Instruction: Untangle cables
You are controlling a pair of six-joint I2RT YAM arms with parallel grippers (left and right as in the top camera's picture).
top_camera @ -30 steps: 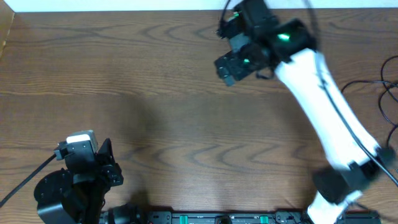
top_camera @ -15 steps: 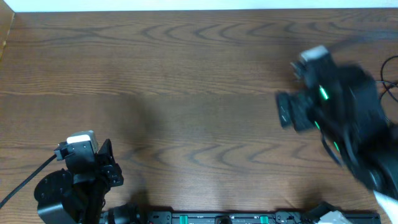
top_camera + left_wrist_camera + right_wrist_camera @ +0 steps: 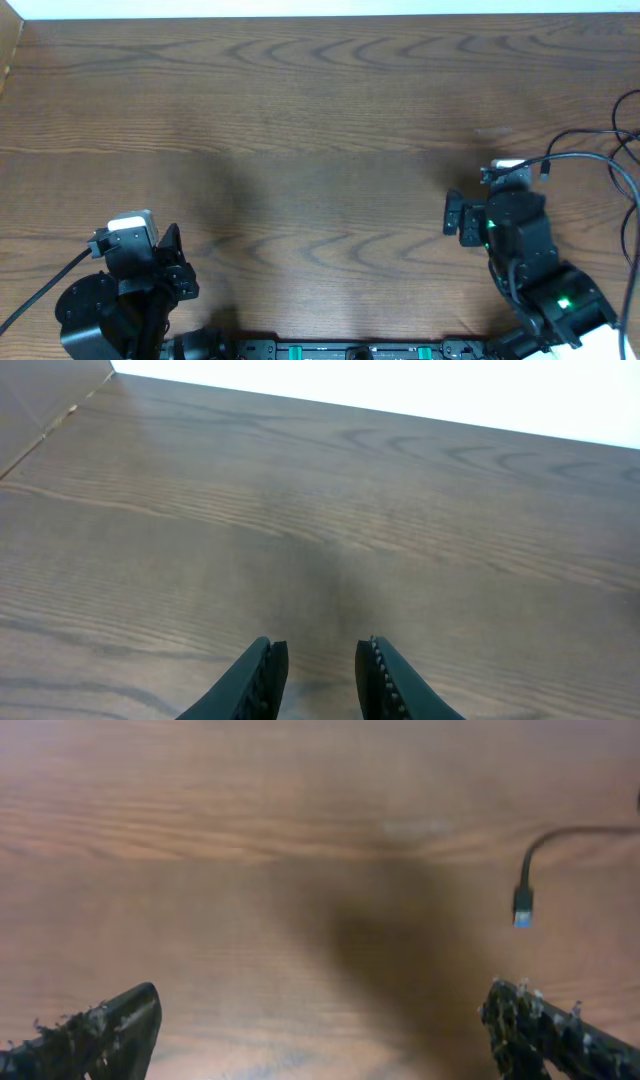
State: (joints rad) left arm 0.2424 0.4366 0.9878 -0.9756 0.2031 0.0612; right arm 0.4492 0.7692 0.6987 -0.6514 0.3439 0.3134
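Wooden table (image 3: 300, 120) is filling all three views, dark grain, bare across the middle and the left.

Left arm (image 3: 120, 290) is sitting at the near left corner, folded back close to its base. Right arm (image 3: 540, 270) is sitting at the near right, wrist reaching in toward the table's middle-right.

Right gripper (image 3: 325, 1030): claw is standing wide, with the fingers out at opposite bottom corners of the right wrist view. It's holding nothing, just bare wood and its own shadow between them.

Left gripper (image 3: 320, 678): claw is standing narrow, with a small gap between the ribbed pads (image 3: 268, 675). It's gripping nothing, and wood is showing through the gap. It's pointing out over open table.

Black cable (image 3: 590, 160) is lying on the right side of the table, looping from beside the right wrist out toward the right edge, where several strands are crossing. I can't tell how they're tangled there.

Its plug (image 3: 522, 907) is lying flat on the wood, a small dark connector with a bluish tip. It's ahead of the right-hand finger (image 3: 545, 1025) and apart from it, not touching. From the plug the cord is arcing up and off the right side of the right wrist view.

I can't make out the white cable with any confidence.
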